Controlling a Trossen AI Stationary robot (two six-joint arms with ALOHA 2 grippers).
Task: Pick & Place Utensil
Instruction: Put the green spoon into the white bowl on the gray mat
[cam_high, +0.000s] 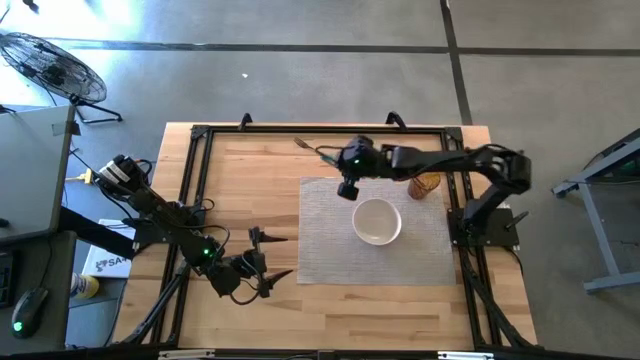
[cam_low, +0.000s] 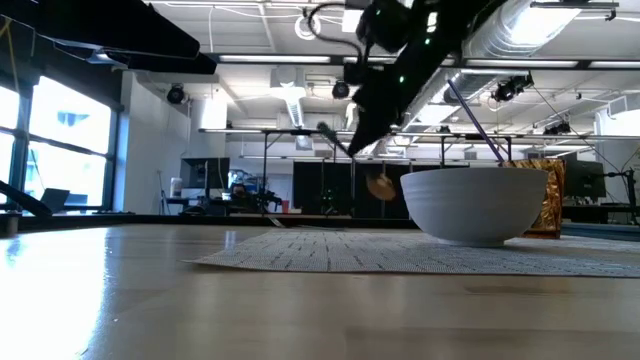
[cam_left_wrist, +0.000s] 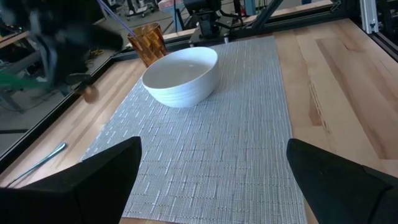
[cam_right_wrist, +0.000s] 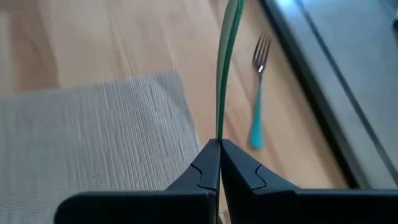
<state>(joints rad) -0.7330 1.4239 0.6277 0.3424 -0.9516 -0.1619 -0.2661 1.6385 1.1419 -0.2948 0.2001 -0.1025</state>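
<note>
The wooden table (cam_high: 240, 190) fills the middle of the high view, with the grey placemat (cam_high: 330, 235) laid on its right half. My right arm reaches in from the right edge of that frame; my left gripper (cam_high: 262, 262) waits at lower centre, its fingers spread wide and holding nothing.

On the mat, just right of centre, sits the white bowl (cam_high: 378, 221), and the amber glass (cam_high: 426, 185) stands just inside the mat's upper right corner.

My right gripper (cam_right_wrist: 219, 149) hangs above the mat's upper edge, near the top centre of the high view, its fingers pressed together on the green utensil (cam_right_wrist: 225, 74). In the right wrist view the thin handle runs straight away from my fingertips, toward the top of that picture. The bowl lies down and slightly right of my right gripper in the high view, so I judge the carry is short, with open mat around most of it.

The blue-handled fork (cam_right_wrist: 257, 109) lies on bare wood beside the black frame rail (cam_high: 320, 128), clear of my path.
</note>
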